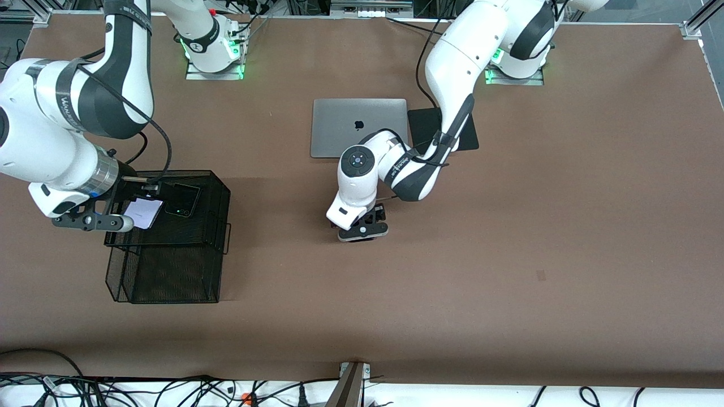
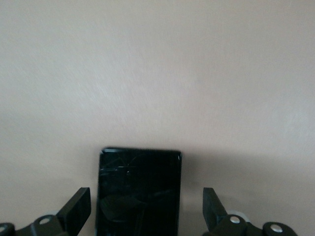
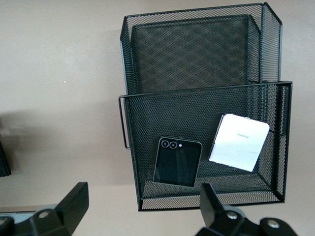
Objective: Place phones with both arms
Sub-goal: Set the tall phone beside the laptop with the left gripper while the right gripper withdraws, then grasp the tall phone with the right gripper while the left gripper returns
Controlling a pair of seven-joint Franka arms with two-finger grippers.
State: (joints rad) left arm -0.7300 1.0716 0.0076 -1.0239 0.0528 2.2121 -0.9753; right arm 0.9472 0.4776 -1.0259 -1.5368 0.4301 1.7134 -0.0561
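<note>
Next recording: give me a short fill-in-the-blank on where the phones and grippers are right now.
1. The white phone and the small black phone both lie in the upper tier of the black mesh ____.
2. The long black phone lies on the table between the fingers of the ____ gripper.
3. That gripper's jaws are ____, not touching the phone.
4. The right gripper, jaws open, is over the ____.

Missing words: basket; left; open; basket

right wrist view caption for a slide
Open right gripper above a black mesh basket holding a black phone and a white phone.
</note>
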